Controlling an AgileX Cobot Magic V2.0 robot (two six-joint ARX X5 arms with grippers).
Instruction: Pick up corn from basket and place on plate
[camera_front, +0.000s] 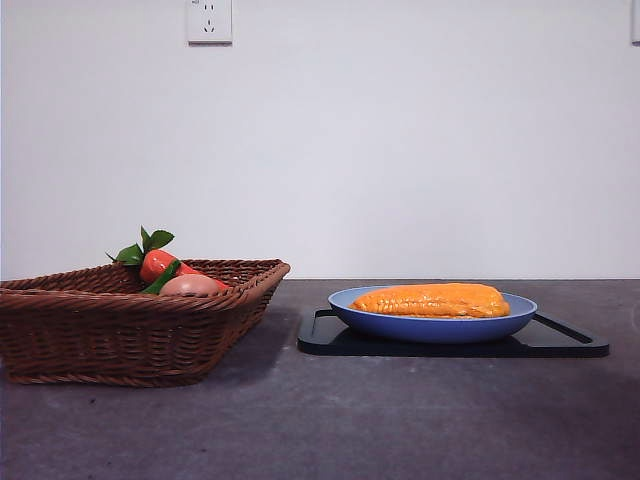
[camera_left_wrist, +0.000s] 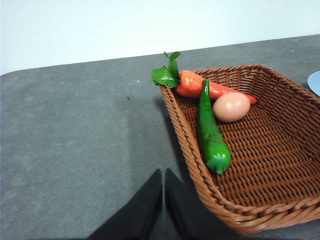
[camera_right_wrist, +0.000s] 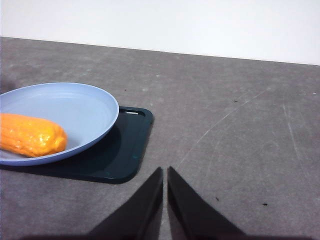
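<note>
You'll find the corn (camera_front: 432, 300) lying lengthwise in the light-blue plate (camera_front: 433, 327), right of centre in the front view, and the plate sits on a flat black tray (camera_front: 565, 340) on the dark table (camera_front: 320, 430). At the lower left of that view stands the wicker basket (camera_front: 120, 330), apart from the tray, and over its rim you can see a red-orange vegetable with green leaves (camera_front: 155, 262) and a brownish-pink rounded item (camera_front: 190, 285). From the left wrist camera you also get a green pepper (camera_left_wrist: 211, 135) lying in the basket beside those two. The left gripper (camera_left_wrist: 163, 187) shows at the bottom centre of its own view with its jaws pressed together and nothing between them, over bare table just beside the basket's near corner. The right gripper (camera_right_wrist: 165, 185) looks the same in its view: jaws pressed together, empty, over the table near the corner of the tray, with one end of the corn showing in the plate at the left edge of that frame. Neither arm appears in the front view.
</note>
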